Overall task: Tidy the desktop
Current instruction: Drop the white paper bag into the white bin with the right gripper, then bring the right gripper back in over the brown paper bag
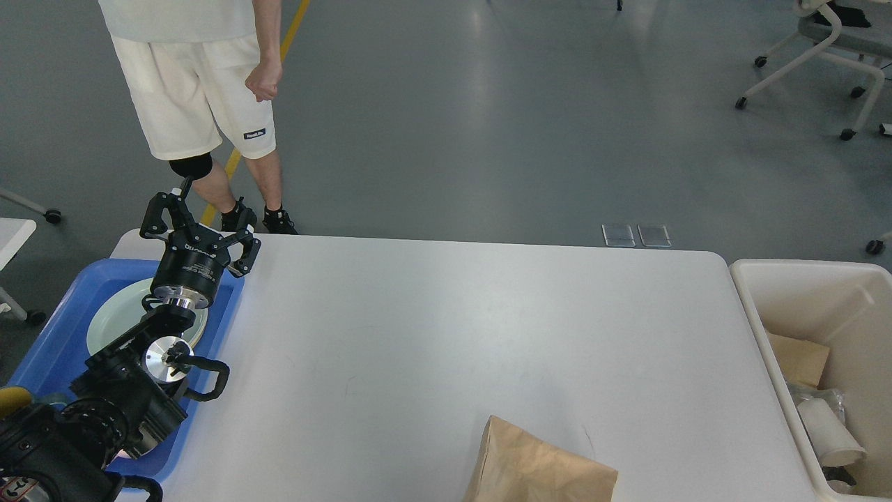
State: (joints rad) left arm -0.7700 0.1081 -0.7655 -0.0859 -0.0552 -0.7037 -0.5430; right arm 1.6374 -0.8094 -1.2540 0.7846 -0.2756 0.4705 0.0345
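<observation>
Left gripper (197,222) hung over the tray's (49,341) far end at 10 o'clock, fingers spread wide, holding nothing; plate (115,317) lay in the tray below it, likely just stowed. Right gripper out of view. Desktop (453,335) filled the centre, bare but for a paper bag (540,467) at 6 o'clock; bin (801,279) at 3 o'clock held scraps, probably the bag's destination

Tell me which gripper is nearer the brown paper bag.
Left, by default: the left gripper hangs open above the blue tray, far across the desktop from the brown paper bag. The right gripper is out of view.
</observation>
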